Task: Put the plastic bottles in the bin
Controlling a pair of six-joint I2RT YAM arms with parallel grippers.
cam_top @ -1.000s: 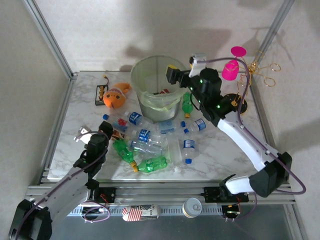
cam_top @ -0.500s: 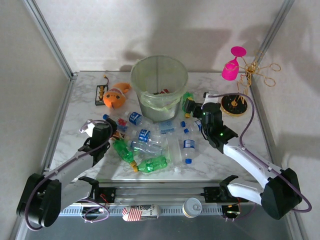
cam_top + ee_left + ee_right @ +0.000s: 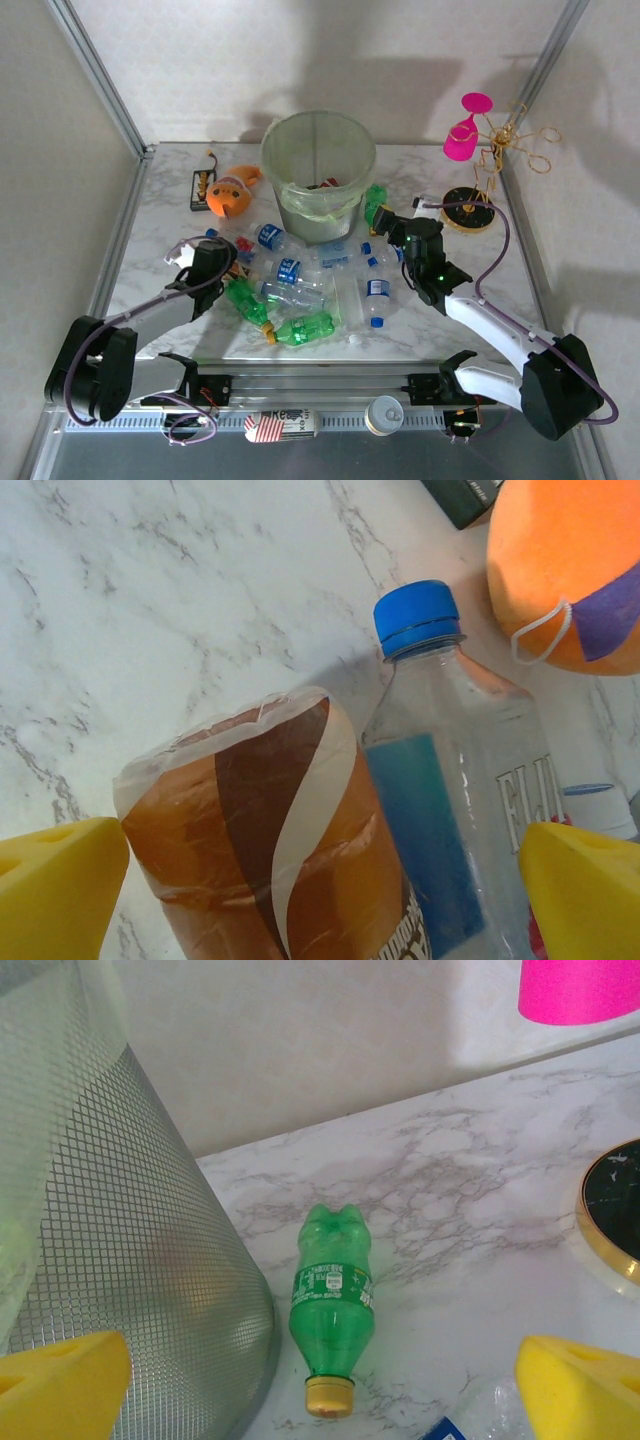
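The bin (image 3: 275, 165), a tall pale-green bucket with a liner, stands at the back middle of the table; its mesh wall (image 3: 120, 1260) rises at the left of the right wrist view. Plastic bottles lie scattered in front of it: clear ones with blue labels (image 3: 290, 270) and green ones (image 3: 305, 328). My left gripper (image 3: 212, 252) is open, low at the heap's left edge. Between its fingers lie a brown-orange labelled bottle (image 3: 270, 850) and a clear blue-capped bottle (image 3: 460, 800). My right gripper (image 3: 390, 225) is open just short of a green bottle (image 3: 333, 1300) lying beside the bin, yellow cap toward me.
An orange plush toy (image 3: 228, 195) and a black pack (image 3: 202, 185) lie left of the bin. At the back right a pink goblet (image 3: 462, 140) hangs on a gold wire stand with a round black base (image 3: 468, 210). Metal frame posts edge the table.
My right arm has come down from beside the bin's rim to well above the table right of the bin, facing the green bottle. My left gripper has come down at the bottles' left edge.
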